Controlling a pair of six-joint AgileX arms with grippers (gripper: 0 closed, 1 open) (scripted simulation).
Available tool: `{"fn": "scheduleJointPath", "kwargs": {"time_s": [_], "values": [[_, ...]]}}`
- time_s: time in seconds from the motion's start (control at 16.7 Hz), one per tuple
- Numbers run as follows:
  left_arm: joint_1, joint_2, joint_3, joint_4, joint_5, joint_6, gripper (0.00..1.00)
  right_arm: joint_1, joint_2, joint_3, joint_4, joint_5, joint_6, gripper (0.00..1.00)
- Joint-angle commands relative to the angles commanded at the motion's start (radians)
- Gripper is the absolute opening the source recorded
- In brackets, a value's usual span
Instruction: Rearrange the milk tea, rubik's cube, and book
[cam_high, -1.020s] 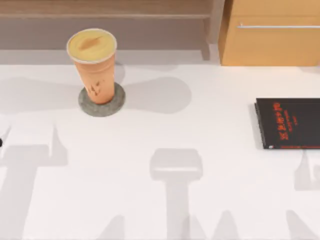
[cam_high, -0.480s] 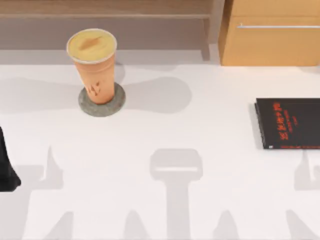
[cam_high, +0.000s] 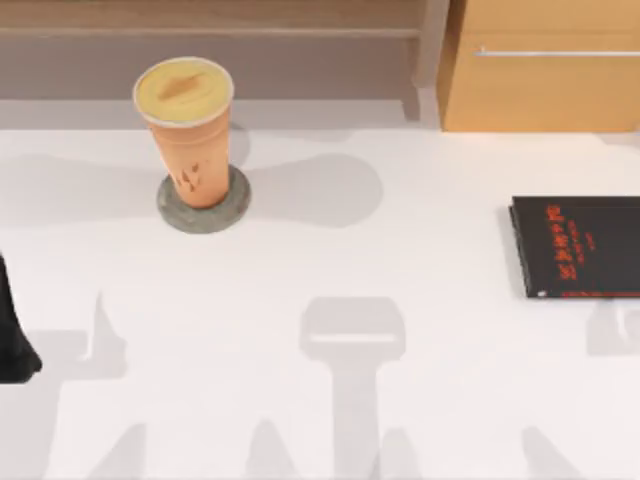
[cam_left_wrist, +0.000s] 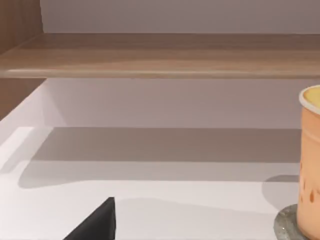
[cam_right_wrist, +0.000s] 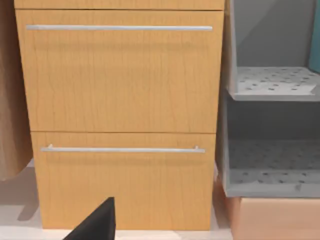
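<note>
At the left edge of the table (cam_high: 400, 250), roughly midway between its far and near edges, a dark part of the left arm (cam_high: 14, 345) reached into the top view. Whether its fingers stood wide or narrow could not be told. In the left wrist view a dark finger tip (cam_left_wrist: 97, 225) showed low over the white surface.

The milk tea (cam_high: 190, 130) stood upright on a flat grey coaster (cam_high: 203, 205) near the far-left corner of the table, beyond the left arm and toward the table's centre, well apart from it. Its yellowish lid was in place. A wooden shelf (cam_left_wrist: 160, 55) ran along the far edge behind it.

A thin black book with red lettering (cam_high: 578, 247) lay flat at the right edge of the table, well apart from the cup.

Behind the far-right corner stood a wooden drawer unit (cam_right_wrist: 120, 115) with two bar handles; beside it was a grey rack (cam_right_wrist: 272, 130) with perforated shelves. A dark finger tip (cam_right_wrist: 97, 225) of the right arm showed in the right wrist view; its opening could not be told.
</note>
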Motion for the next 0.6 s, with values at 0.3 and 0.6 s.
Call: {"fn": "scheduleJointPath", "kwargs": {"time_s": [0.3,0.6], "values": [[0.0,0.0,0.0,0.0,0.0,0.0,1.0,-0.103,0.414,0.314,0.125,-0.101,-0.001,1.0],[0.0,0.0,0.0,0.0,0.0,0.0,1.0,-0.227,0.99,0.661,0.252,-0.218,-0.001,1.0]]}}
